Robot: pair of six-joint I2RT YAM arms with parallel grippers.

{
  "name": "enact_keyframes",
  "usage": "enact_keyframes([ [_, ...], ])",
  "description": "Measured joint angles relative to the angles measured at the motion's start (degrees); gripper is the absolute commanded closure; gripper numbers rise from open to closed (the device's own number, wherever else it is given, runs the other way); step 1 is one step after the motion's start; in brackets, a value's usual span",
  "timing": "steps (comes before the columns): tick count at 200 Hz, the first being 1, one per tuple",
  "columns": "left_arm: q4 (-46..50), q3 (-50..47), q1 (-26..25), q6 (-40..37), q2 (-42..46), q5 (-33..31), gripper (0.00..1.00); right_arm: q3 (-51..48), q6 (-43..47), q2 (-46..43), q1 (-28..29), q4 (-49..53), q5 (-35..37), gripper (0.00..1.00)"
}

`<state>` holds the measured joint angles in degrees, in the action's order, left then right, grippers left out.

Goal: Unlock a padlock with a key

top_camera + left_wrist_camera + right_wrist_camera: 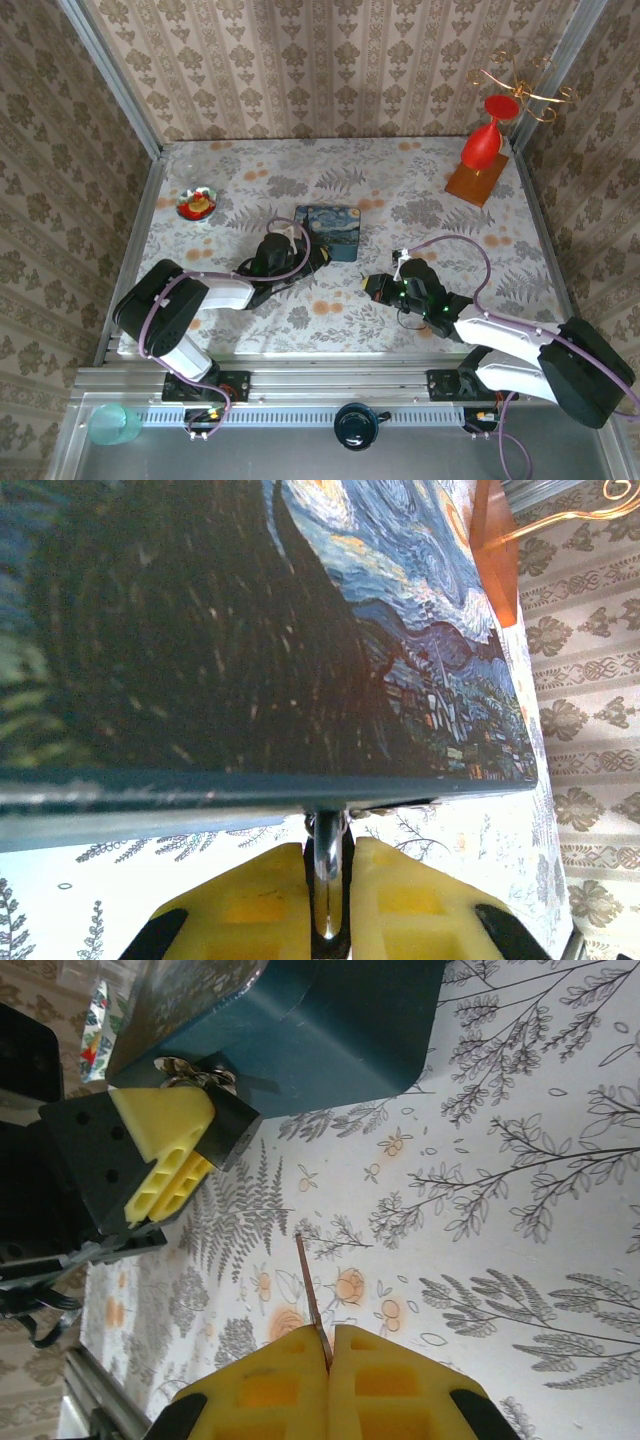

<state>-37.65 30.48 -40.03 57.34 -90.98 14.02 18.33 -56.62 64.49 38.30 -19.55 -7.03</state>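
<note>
The tiny dark padlock with a silvery shackle (327, 890) is pinched between the pads of the left claw (327, 855), right beside the blue swirl-painted tin box (300, 630), seemingly to be steadied. A thin coppery key (308, 1280) is clamped in the right claw (328, 1338) and points ahead toward the lock.

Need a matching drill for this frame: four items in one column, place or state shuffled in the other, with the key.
Column one:
1. left claw
2. right claw
3. tin
4. red vase

Column two:
A. shut on the key, thin blade sticking out
B. far right corner of the table, on a wooden base
C. shut on the padlock, right against the tin's edge
D. mid-table, lid painted with blue swirls

Pairs: 1-C, 2-A, 3-D, 4-B
</note>
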Motion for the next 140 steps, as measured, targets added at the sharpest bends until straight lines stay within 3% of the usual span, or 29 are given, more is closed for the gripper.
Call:
enact_keyframes([
  [94,0.0,-3.65,2.19,1.62,2.51,-1.92,0.99,-0.81,-6.25,7.3,1.81,-7.63,-0.76,1.0],
  [140,0.48,-5.81,3.39,2.05,4.52,-2.08,0.99,0.2,-7.67,12.31,5.51,-10.56,-0.74,1.0],
])
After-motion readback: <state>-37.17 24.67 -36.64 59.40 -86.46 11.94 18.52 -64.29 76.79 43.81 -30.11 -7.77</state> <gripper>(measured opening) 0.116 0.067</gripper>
